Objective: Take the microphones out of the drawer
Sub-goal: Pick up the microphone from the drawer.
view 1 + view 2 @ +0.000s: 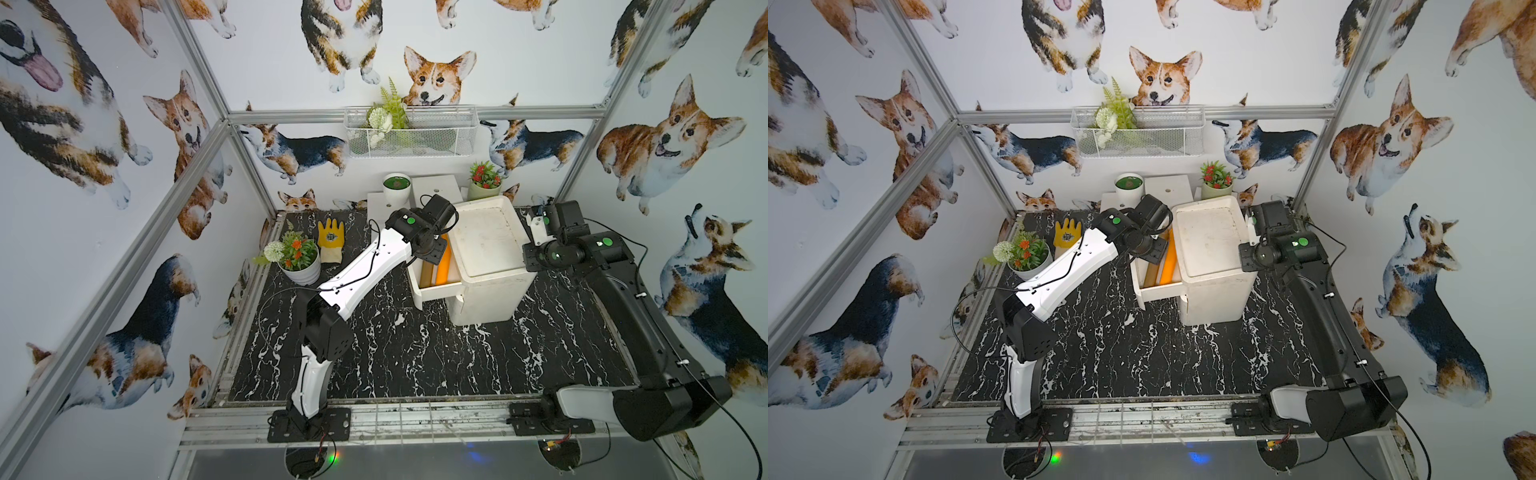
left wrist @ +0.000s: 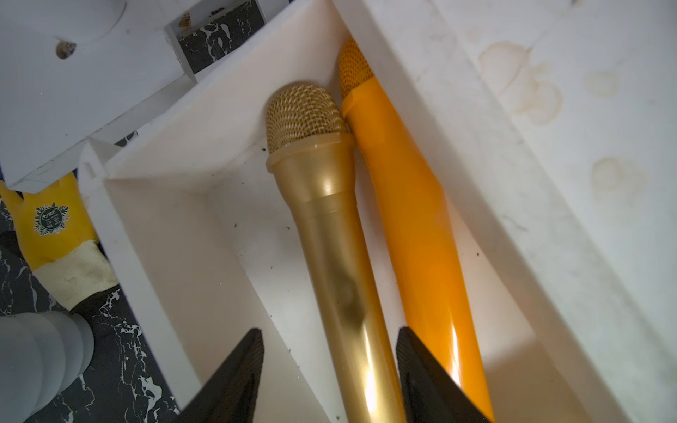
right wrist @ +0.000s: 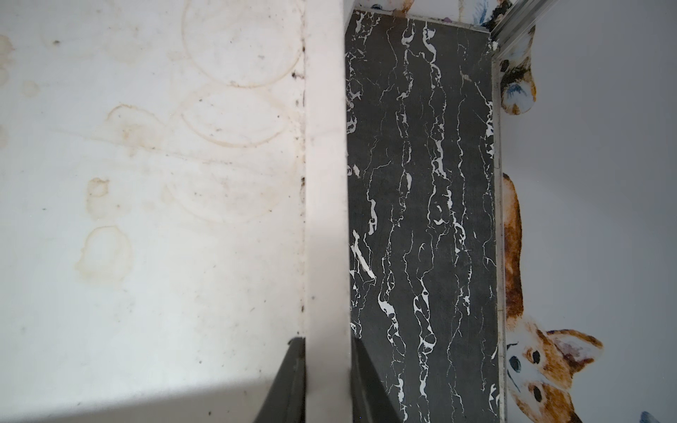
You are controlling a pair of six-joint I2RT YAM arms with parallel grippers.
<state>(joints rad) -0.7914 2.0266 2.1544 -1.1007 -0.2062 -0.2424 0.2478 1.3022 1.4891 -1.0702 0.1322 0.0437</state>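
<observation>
Starting at the left: reaching into the pulled-out drawer (image 2: 161,227) with the left gripper (image 2: 328,331), keeping it open, one finger on each side of the gold microphone (image 2: 329,219) at its handle, not yet pinching. Finding that microphone lying flat on the drawer floor, touching the orange microphone (image 2: 414,205) on its right, which is lying between it and the cabinet (image 1: 486,241). Running near to far along the drawer with the long axis, pointing the mesh head at the drawer's far end; likewise for the orange one.

Judging the step in hand as closing on the gold handle. Centring the fingers across the shaft and lowering until the pads are passing its widest line. Keeping the right-hand finger from wedging against the orange microphone in that tight seam. Squeezing square to the long axis, since a glossy round shaft is probably prone to rolling or slipping under a skewed pinch. Then lifting straight up and level, clearing the drawer walls before swinging away.

Further right: clamping the raised rim (image 3: 326,183) of the cabinet top with the right gripper (image 3: 326,351), closed tight on it, probably bracing the cabinet against sliding.
</observation>
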